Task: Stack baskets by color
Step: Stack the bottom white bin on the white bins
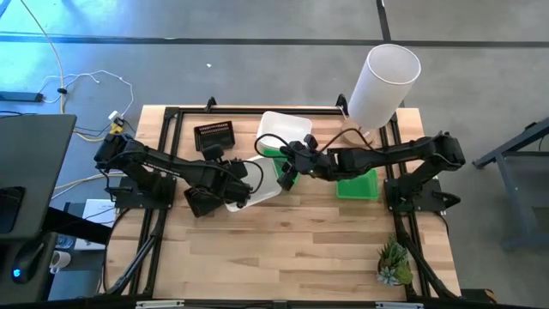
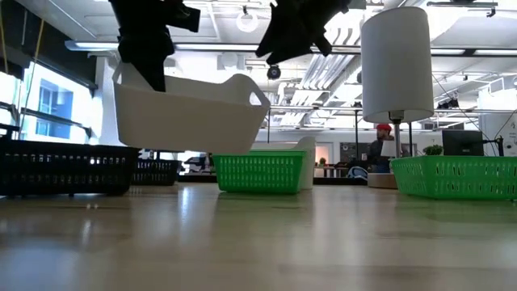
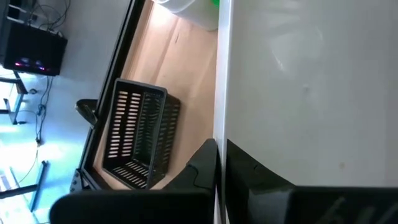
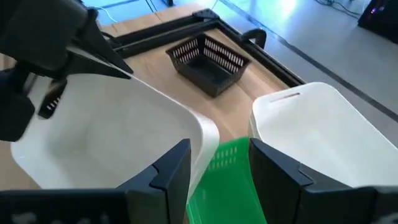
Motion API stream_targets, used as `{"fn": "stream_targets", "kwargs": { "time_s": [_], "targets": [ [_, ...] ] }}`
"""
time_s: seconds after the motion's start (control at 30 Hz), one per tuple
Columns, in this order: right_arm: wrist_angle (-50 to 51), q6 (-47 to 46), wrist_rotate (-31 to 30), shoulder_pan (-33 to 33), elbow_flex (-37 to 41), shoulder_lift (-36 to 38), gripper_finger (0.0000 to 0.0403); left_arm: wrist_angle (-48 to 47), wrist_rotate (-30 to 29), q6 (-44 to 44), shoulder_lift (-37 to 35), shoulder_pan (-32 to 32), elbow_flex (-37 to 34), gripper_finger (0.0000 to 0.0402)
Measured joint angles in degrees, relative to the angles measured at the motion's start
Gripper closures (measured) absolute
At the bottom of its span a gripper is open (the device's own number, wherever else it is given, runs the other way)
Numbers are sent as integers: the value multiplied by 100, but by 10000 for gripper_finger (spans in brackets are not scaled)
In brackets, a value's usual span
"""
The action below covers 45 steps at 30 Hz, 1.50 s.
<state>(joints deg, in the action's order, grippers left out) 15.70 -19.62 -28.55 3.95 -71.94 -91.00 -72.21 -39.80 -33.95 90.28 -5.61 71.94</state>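
Observation:
My left gripper is shut on a white basket, which hangs in the air above the table's middle. My right gripper is open and holds nothing. It hovers just off the held basket's right end, above a green basket that stands on the table. Behind that green one stands a second white basket. Another green basket rests at the right, and a black basket stands at the far left. My left gripper grips the white basket's far long wall at its rim, one finger outside and one finger inside. The fingers slant down from the table's left. The basket hangs clear of the table, open side up, roughly level.
A tall white cylinder stands at the far right corner and a small potted plant at the near right. In the low view, black baskets sit at the left. The near half of the table is bare wood.

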Motion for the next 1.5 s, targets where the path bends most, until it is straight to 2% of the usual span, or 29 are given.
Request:
{"fn": "stream_targets", "kwargs": {
  "time_s": [0.4, 0.97, 1.07, 1.27, 1.5],
  "targets": [
    [5, -359, 517, -18, 1, -218, 253, 22, 60, -171, 2, -56, -2, 401],
    [36, -896, 862, -16, 2, -618, 256, 327, -32, -184, 3, -428, -7, 401],
    [65, -902, 963, -16, 2, -671, 282, 337, -56, -97, 2, -428, -7, 401],
    [97, -887, 874, -27, 2, -695, 388, 384, -104, 93, 4, -411, -7, 401],
    [64, -907, 710, -20, 2, -695, 398, 544, -117, 323, 2, -357, -7, 381]
  ]
}}
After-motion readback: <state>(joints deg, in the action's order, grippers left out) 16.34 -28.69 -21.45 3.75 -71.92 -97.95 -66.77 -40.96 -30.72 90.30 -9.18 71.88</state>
